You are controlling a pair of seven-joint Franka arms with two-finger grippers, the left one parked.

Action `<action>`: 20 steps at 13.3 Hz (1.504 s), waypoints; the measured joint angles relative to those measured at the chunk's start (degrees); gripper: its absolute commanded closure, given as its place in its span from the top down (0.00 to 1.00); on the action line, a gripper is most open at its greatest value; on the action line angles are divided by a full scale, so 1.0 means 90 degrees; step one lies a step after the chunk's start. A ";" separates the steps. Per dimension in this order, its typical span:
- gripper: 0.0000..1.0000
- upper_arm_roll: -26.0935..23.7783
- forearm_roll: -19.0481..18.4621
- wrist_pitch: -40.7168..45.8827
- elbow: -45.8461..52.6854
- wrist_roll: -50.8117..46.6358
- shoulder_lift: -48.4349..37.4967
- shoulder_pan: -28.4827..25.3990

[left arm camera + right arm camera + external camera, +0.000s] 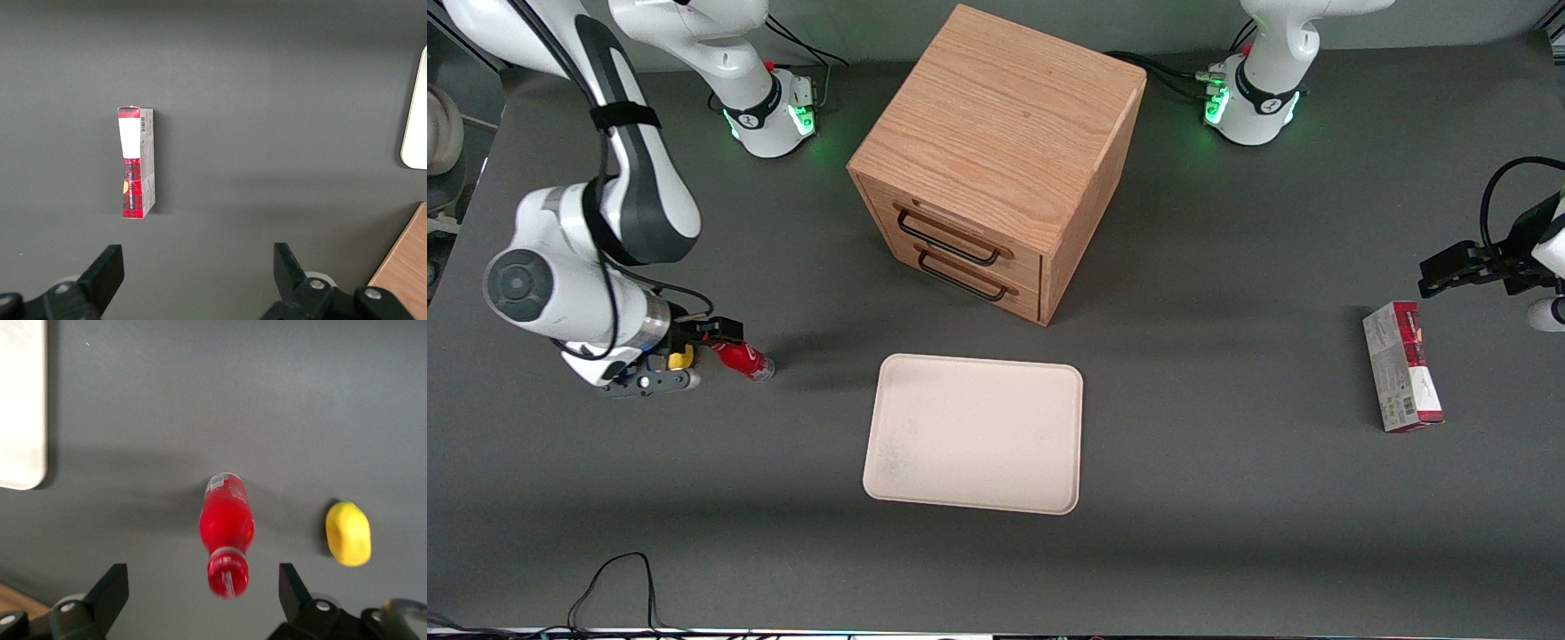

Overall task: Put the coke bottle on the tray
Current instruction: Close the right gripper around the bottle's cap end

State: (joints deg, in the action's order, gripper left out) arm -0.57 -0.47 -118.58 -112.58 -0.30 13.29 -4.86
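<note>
Here, gripper [200, 590] spread wide above coke bottle [227, 530], untouched, tray [974, 433] well apart.

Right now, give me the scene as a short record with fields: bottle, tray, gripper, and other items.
coke bottle: standing upright on the table, not on the tray
tray: flat, nothing on it, in front of the cabinet
gripper: open, fingers above the bottle's cap end
other items: yellow lump beside the bottle; carton toward the parked arm's end
</note>
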 measured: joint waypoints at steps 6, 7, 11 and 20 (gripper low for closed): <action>1.00 0.0000 -0.0157 -0.0559 -0.0591 0.0044 -0.0081 -0.0015; 1.00 0.0000 -0.0161 -0.0559 -0.0599 0.0046 -0.0095 -0.0015; 0.00 0.0009 -0.0164 -0.0562 -0.0642 0.0047 -0.0123 -0.0013; 0.00 0.0047 -0.0171 -0.0571 -0.0643 0.0047 -0.0130 0.0007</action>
State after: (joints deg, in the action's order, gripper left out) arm -0.15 -2.00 -123.72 -118.37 0.12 12.12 -4.80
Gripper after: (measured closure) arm 0.687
